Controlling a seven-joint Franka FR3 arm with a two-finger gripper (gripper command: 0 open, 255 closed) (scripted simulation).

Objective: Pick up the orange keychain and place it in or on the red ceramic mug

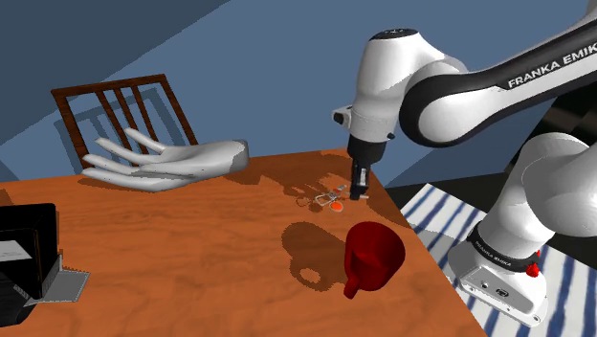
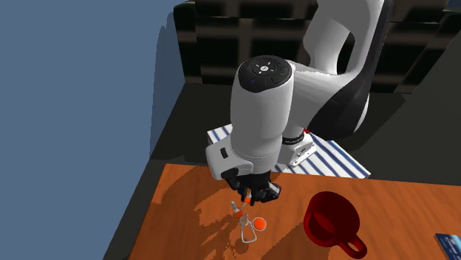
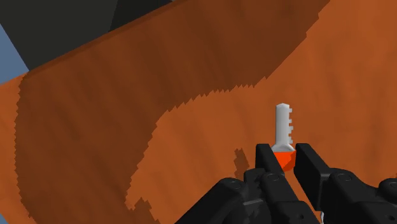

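Note:
The orange keychain [image 1: 331, 201] is held a little above the brown wooden table [image 1: 191, 258] near its far right edge: an orange ball, metal rings and a key. My black gripper [image 1: 359, 191] stands upright over it, fingertips a little above the tabletop. In the wrist view the gripper [image 3: 284, 160] is shut on the orange head of the key, and the grey key blade [image 3: 284, 124] sticks out beyond the fingers. The red mug [image 1: 373, 257] stands upright nearer the camera, a short way from the keychain. In the second exterior view the keychain [image 2: 253, 224] is left of the mug [image 2: 332, 220].
A white hand sculpture [image 1: 167, 161] rests at the back of the table, in front of a wooden chair [image 1: 120, 110]. A black box [image 1: 29, 251] sits at the shoulder view's left edge. A blue-and-white striped rug [image 1: 445, 215] lies beyond the table's right edge.

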